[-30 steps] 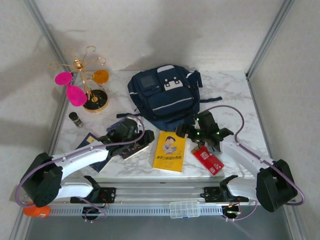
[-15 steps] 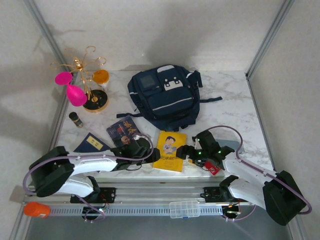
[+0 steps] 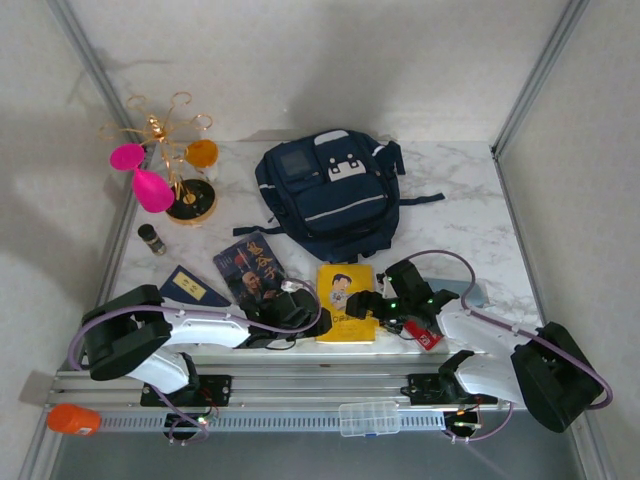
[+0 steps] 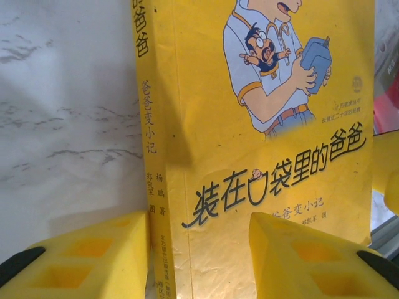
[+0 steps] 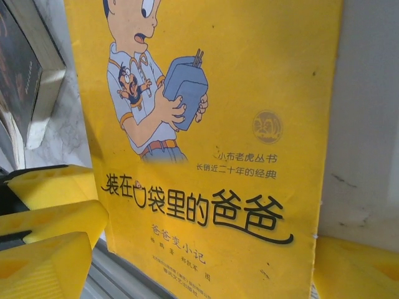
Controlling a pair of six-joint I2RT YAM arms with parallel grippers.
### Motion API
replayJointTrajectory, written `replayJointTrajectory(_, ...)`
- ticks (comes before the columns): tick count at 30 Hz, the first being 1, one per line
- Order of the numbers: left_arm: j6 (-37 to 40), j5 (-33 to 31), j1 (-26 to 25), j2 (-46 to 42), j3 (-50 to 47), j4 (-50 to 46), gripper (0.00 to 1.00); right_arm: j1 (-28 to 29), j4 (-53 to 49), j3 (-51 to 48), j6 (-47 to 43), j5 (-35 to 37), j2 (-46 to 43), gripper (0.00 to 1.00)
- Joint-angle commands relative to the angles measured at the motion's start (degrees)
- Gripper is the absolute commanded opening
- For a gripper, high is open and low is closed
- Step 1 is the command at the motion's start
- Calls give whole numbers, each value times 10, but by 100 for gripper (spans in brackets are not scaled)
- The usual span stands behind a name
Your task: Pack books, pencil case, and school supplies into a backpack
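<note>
Beside the yellow book (image 3: 346,296), left gripper (image 3: 312,318) and right gripper (image 3: 363,305) crouch low.

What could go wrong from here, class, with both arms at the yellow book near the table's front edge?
1. The yellow book lies at the table's front edge; a push might slide it off.
2. The left fingers and right fingers crowd that book from opposite sides and may collide or crease its cover.
3. The navy book sits close beside the left arm, which could knock it.
</note>
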Motion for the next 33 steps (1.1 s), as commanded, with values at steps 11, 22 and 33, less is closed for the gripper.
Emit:
replayJointTrajectory(11, -19, -50, -5, 21, 16, -25, 41, 3, -27, 37, -45, -49, -37, 89)
replayJointTrajectory(22, -22, -47, -6, 21, 9, -21, 40, 3, -52, 45, -57, -21, -32, 55)
replayJointTrajectory(33, -24, -51, -6, 16, 4, -15, 40, 2, -60, 44, -61, -13, -48, 12)
